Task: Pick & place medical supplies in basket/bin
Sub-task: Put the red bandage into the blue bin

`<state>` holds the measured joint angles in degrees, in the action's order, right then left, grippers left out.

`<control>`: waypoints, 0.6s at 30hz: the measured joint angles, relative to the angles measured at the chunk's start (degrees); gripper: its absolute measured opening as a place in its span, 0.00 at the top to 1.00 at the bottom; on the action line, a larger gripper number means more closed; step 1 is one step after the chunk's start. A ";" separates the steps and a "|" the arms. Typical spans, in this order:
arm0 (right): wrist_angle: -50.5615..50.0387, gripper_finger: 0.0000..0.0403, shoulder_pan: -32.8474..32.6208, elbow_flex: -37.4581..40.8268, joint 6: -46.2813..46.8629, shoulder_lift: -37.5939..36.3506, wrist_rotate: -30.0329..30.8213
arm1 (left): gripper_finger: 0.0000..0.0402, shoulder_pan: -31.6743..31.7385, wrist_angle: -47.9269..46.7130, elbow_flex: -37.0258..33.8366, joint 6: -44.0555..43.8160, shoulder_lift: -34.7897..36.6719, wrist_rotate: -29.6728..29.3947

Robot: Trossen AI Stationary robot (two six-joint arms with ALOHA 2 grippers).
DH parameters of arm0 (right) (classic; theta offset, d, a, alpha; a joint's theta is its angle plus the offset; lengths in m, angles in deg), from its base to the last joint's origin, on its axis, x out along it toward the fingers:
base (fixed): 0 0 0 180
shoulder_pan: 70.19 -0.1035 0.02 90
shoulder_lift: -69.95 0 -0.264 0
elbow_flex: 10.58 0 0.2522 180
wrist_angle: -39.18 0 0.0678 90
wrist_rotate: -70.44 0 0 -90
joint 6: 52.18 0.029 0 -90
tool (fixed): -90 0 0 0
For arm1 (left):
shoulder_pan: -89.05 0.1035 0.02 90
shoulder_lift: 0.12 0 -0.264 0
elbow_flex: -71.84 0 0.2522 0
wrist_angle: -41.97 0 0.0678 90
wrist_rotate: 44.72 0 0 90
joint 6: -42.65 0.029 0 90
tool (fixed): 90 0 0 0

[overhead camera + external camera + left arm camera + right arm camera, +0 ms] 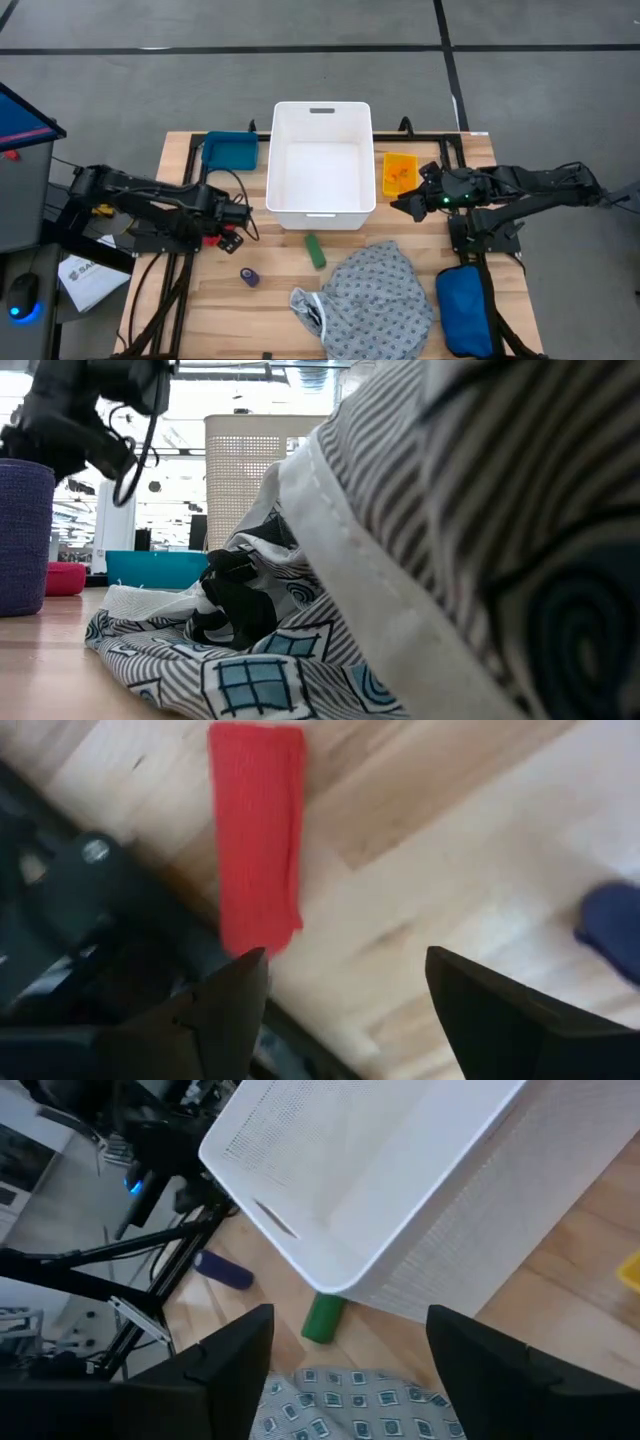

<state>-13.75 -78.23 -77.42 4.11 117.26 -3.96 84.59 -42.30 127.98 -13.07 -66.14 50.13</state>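
My left gripper [232, 238] [345, 990] is open and hovers over the table's left part, with the red piece [258, 835] [212, 240] lying flat just beyond its fingertips. The purple piece [249, 277] [25, 535] stands nearer the near edge. The green piece [316, 250] [323, 1318] lies in front of the white basket [320, 165]. The grey patterned gown [375, 300] is heaped at the near edge. A yellow tray with small orange bits sits right of the basket. My right gripper [405, 205] [350, 1350] is open beside the basket's right near corner, holding nothing.
A teal tray [230, 150] sits left of the basket at the far edge. The blue padded pouch [465, 310] lies at the near right corner. Bare wood shows between the purple piece, the green piece and the gown.
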 joint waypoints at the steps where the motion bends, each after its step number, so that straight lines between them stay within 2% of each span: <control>1: 0.17 0.36 -0.63 0.00 0.53 0.04 0.63 | 0.34 0.42 1.54 -1.11 -0.14 0.00 -0.44; 7: 1.94 0.36 -4.40 0.00 2.31 0.04 3.10 | 0.34 3.45 6.97 -6.66 -1.41 -0.02 -1.92; 13: 1.74 0.35 -7.08 0.00 4.27 0.04 5.70 | 0.38 3.64 7.93 -7.11 -2.56 -0.02 -5.70; 18: 1.70 0.35 -8.28 0.00 4.83 0.04 6.99 | 0.42 3.66 9.11 -7.11 -0.87 -0.02 -6.39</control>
<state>-12.05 -86.51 -77.42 8.94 117.30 3.03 88.25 -33.19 120.87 -13.94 -66.16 43.74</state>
